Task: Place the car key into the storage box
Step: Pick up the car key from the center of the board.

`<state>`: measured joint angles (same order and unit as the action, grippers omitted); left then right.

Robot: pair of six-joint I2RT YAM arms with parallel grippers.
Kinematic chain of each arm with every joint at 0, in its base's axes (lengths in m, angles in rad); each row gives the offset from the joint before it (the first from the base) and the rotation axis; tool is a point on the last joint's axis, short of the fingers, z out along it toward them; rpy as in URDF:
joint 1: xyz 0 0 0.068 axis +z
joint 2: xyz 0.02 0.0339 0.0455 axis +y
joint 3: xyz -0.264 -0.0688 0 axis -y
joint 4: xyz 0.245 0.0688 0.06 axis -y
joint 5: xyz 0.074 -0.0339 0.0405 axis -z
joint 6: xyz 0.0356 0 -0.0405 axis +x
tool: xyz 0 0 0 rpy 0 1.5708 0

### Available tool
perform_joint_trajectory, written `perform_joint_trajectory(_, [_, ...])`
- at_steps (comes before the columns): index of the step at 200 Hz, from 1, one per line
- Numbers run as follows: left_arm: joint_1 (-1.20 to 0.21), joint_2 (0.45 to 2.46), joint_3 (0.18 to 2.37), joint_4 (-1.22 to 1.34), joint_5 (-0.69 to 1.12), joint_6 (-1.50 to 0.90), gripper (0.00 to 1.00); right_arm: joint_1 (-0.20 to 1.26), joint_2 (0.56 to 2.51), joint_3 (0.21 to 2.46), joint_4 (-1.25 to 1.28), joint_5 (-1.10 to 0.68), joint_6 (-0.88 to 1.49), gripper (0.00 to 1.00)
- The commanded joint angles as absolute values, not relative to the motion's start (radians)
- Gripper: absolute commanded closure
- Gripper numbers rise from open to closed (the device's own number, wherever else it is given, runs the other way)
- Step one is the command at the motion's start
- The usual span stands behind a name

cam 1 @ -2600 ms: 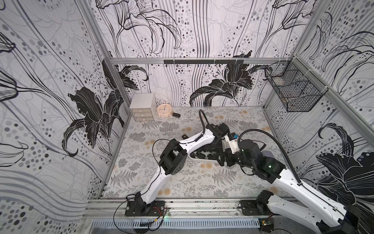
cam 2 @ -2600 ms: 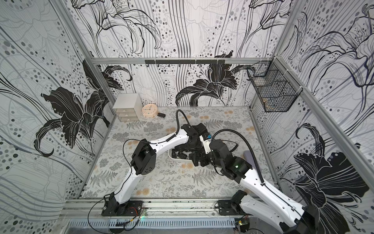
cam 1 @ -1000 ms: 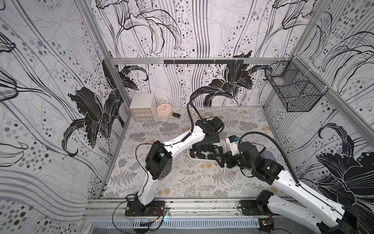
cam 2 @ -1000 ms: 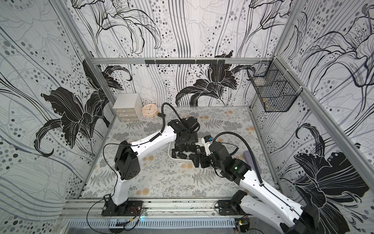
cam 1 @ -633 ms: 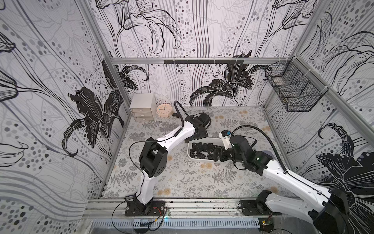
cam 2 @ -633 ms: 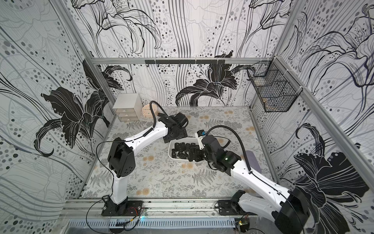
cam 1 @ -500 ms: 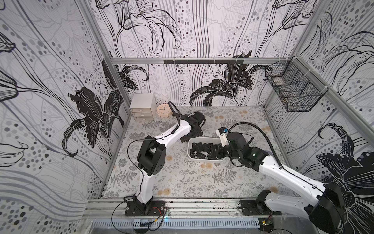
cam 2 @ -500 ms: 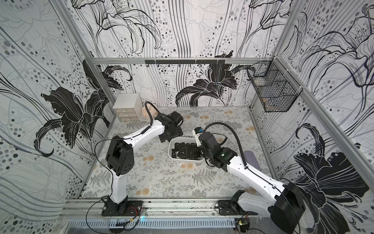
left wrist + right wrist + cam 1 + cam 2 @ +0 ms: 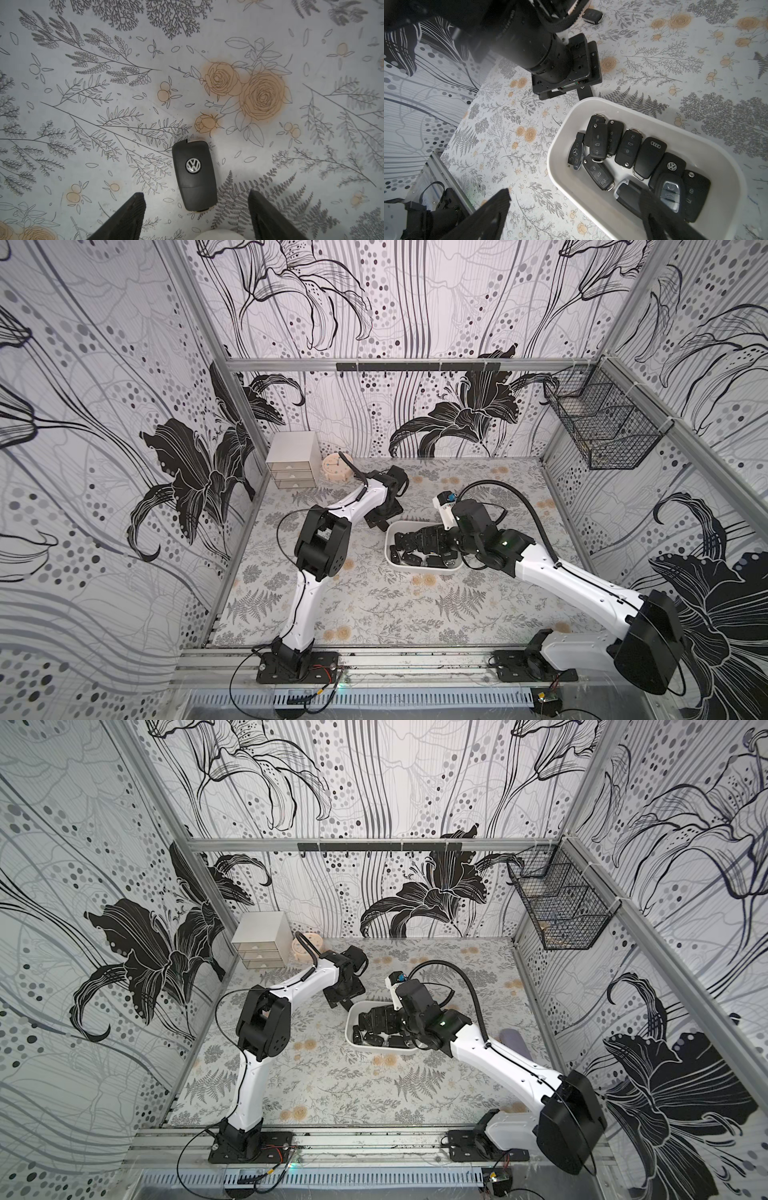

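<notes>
Car key partly hidden in both top views.

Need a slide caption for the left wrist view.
Open left claw over a black car key lying on the floral tabletop.

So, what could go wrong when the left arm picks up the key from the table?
The left fingers straddle only one end of the car key, so it may pivot or slip out. The storage box is crowded, and a right finger hangs over it, perhaps blocking the drop.
</notes>
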<state>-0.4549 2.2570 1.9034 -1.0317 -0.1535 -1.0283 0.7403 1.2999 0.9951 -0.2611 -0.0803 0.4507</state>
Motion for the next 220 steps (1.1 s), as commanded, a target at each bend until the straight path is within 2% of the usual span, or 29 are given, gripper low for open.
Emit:
perform_joint_trajectory(1, [-0.44, 2.274, 1.929, -1.057, -0.151, -1.054, 0.21, 0.742, 1.315, 1.028, -0.258, -0.058, 0.431, 0.0])
perform_joint_trajectory(89, [-0.424, 2.36, 1.941, -1.037, -0.115, -1.068, 0.25, 0.742, 1.331, 1.033, -0.255, -0.089, 0.432, 0.0])
perform_joint_trajectory(115, [-0.423, 2.353, 1.92, -1.033, -0.126, -1.071, 0.34, 0.742, 1.334, 1.033, -0.254, -0.096, 0.433, 0.0])
perform_joint_trajectory(131, [-0.422, 2.337, 1.904, -1.028, -0.138, -1.068, 0.46, 0.742, 1.337, 1.035, -0.252, -0.099, 0.435, 0.0])
perform_joint_trajectory(170, [-0.408, 2.279, 1.851, -1.01, -0.169, -1.053, 0.68, 0.742, 1.344, 1.038, -0.25, -0.117, 0.439, 0.0])
perform_joint_trajectory(220, [-0.395, 2.163, 1.762, -0.995, -0.22, -1.013, 0.72, 0.742, 1.333, 1.024, -0.247, -0.128, 0.443, 0.0])
